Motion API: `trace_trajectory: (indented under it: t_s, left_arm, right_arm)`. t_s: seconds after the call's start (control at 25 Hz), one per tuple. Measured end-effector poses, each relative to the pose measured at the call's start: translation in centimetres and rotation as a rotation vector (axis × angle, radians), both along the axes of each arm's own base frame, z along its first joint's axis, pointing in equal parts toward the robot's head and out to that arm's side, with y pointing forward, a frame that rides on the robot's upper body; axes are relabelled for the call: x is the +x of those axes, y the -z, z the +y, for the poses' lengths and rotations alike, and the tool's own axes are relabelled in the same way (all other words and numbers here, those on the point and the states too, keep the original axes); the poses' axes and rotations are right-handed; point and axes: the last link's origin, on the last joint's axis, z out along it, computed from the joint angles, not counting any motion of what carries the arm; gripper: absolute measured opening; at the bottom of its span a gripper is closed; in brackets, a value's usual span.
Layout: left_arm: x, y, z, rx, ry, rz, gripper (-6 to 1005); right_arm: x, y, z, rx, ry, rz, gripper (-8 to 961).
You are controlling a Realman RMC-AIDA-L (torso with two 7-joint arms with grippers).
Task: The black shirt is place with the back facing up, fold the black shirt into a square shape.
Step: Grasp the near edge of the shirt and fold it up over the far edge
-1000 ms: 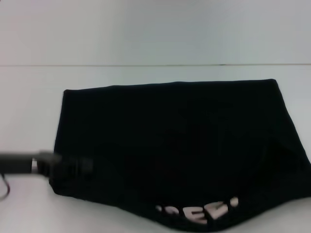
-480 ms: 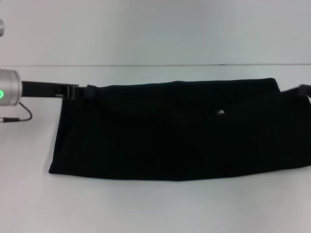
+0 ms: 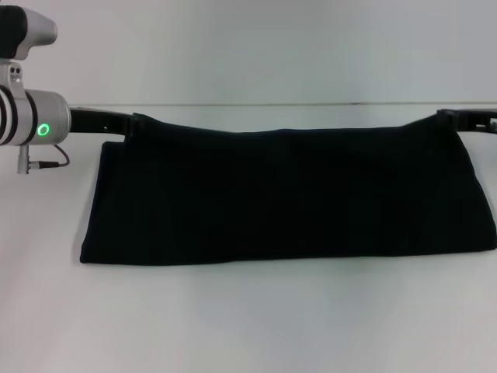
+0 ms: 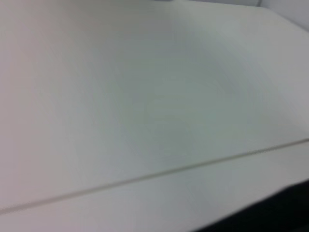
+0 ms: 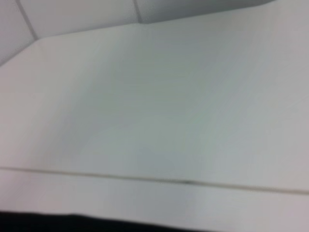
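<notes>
Overhead, the black shirt is lying as a wide folded band on the white bench. The left end effector is meeting its far left corner, the right end effector its far right corner; both are clamping cloth. Both wrist views are showing bench and a dark shirt edge.

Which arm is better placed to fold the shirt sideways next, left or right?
Probably the left. The left gripper is at the far left corner of the black shirt, well in view; the right gripper is at the far right corner, near the edge of the head view.
</notes>
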Motion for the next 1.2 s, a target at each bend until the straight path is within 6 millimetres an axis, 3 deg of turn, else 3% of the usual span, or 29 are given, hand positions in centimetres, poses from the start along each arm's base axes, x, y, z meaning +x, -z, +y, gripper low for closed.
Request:
trace_trajectory:
  t_s: [0.4,1.2]
  left_arm:
    - [0.7,-0.9,1.7,0.086,0.015,0.064,37]
    - [0.0,0.5,2.0,0.176,-0.026,0.105,36]
  right_arm:
    - [-2.2,-0.8,2.5,0.083,-0.014,-0.042,-1]
    - [-2.3,0.5,2.6,0.096,-0.007,-0.090,14]
